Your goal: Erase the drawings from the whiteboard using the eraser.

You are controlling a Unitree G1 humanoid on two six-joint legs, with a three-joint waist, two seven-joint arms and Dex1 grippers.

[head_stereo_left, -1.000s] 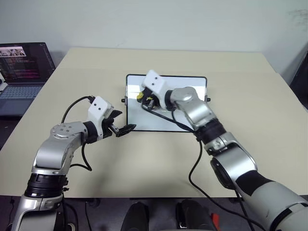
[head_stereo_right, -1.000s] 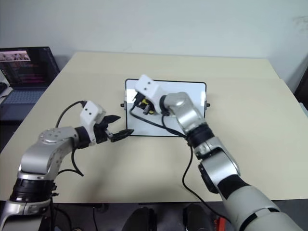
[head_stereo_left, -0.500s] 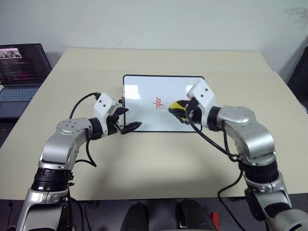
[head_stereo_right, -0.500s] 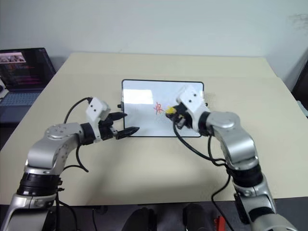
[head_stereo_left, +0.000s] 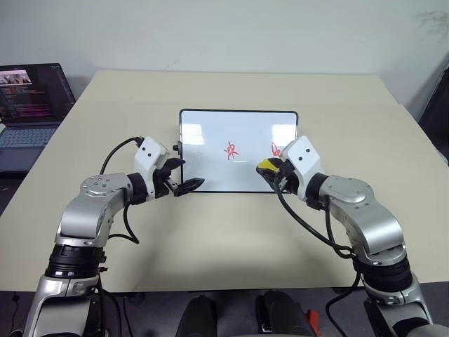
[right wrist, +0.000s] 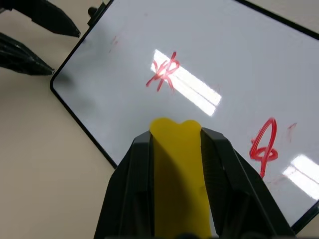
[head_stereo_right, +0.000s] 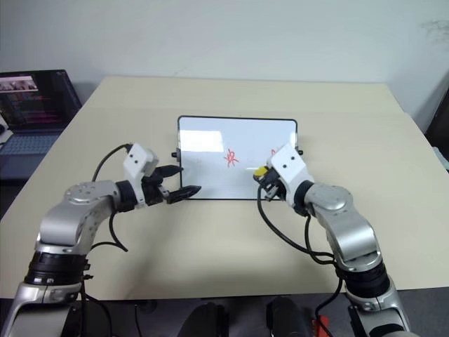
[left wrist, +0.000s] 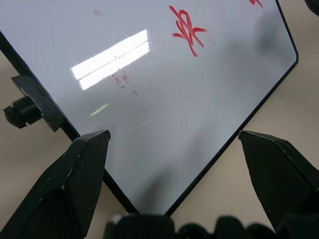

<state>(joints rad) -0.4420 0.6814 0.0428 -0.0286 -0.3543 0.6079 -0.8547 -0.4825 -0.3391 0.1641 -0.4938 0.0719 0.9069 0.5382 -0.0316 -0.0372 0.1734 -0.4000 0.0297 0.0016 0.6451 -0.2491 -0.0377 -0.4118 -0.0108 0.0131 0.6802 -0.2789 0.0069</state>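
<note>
**Eraser held over the near right of the whiteboard, two red drawings visible**

The whiteboard (head_stereo_left: 238, 149) lies flat near the middle of the tabletop (head_stereo_left: 231, 232), a little toward the far edge. Two red drawings show on it: one (head_stereo_left: 230, 149) about mid-board and another (head_stereo_left: 276, 149) close to the board's right edge. Faint red smudges (left wrist: 122, 82) mark the left part of the board.

The right gripper (head_stereo_left: 270, 170) is clamped tight on the yellow eraser (head_stereo_left: 266, 166), whose end sticks out past the fingers. It sits over the board's near right corner, just beside the right-hand drawing; whether the eraser touches the surface cannot be told.

The left gripper (head_stereo_left: 184, 174) is spread wide and holds nothing. It hangs at the board's near left corner, one finger (head_stereo_left: 191, 185) by the near edge of the frame and the other (head_stereo_left: 173, 163) beside the small black knob (left wrist: 20, 110) on the left side.

A laptop (head_stereo_left: 31, 105) with its screen lit sits off the tabletop's far left corner.
</note>
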